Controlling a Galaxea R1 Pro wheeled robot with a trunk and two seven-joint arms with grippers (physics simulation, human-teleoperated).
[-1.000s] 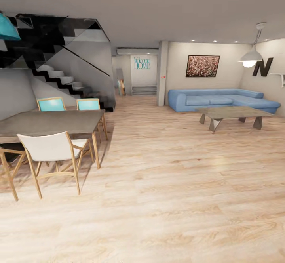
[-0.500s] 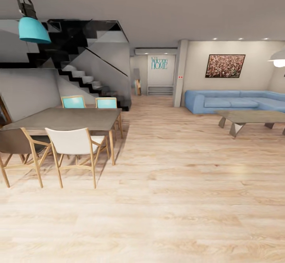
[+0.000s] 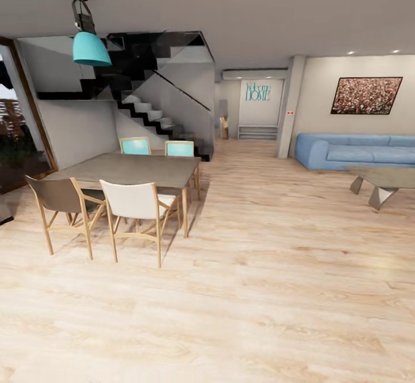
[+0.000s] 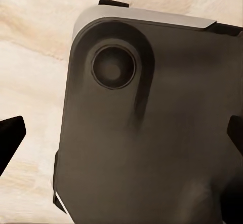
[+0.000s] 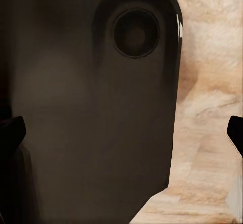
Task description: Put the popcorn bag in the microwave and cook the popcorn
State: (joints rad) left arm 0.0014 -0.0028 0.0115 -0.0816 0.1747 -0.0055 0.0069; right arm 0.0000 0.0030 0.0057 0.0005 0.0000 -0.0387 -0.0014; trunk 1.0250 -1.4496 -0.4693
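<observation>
The popcorn bag, the microwave, the countertop and the kitchen are out of view. The head view looks into a dining and living room with a pale wood floor. In the left wrist view my left gripper is open, its dark fingertips far apart at the picture's edges, with a dark rounded part of the robot's body beyond them. In the right wrist view my right gripper is open too, holding nothing, over a similar dark body part and wood floor.
A grey dining table with several wooden chairs stands at the left under a teal lamp. Behind it rises a black staircase. A blue sofa and a low coffee table are at the right. A hallway opens straight ahead.
The whole head view has shifted right, so the camera has turned left: the dining table sits nearer the middle, a dark doorway appears at the left, and the sofa slides toward the right edge.
</observation>
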